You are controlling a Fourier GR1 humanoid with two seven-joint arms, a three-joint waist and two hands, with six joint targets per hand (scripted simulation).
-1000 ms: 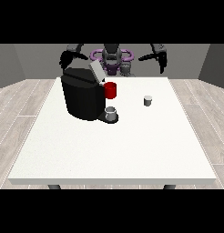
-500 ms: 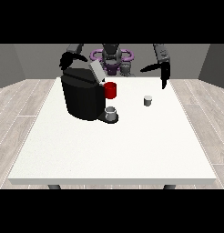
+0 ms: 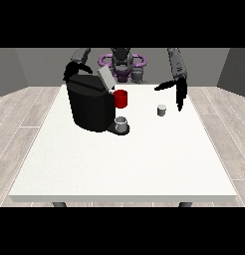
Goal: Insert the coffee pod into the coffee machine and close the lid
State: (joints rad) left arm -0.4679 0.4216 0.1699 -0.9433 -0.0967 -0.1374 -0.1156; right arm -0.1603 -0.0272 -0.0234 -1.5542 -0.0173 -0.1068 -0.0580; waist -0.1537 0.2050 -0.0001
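Hand at the view's right (image 3: 179, 92) hovers beside the coffee pod (image 3: 162, 110), fingers spread, grasping nothing.

Pod stands on the white table (image 3: 119, 164), right of the black coffee machine (image 3: 89, 103), its lid (image 3: 105, 78) raised.

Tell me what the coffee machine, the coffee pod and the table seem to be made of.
The coffee machine looks like black plastic with a matte finish: dark, even, with faint highlights only; its raised lid is light grey. The coffee pod is small and pale grey, perhaps plastic or foil; too small to tell. The table shows a flat white matte top, possibly laminate.
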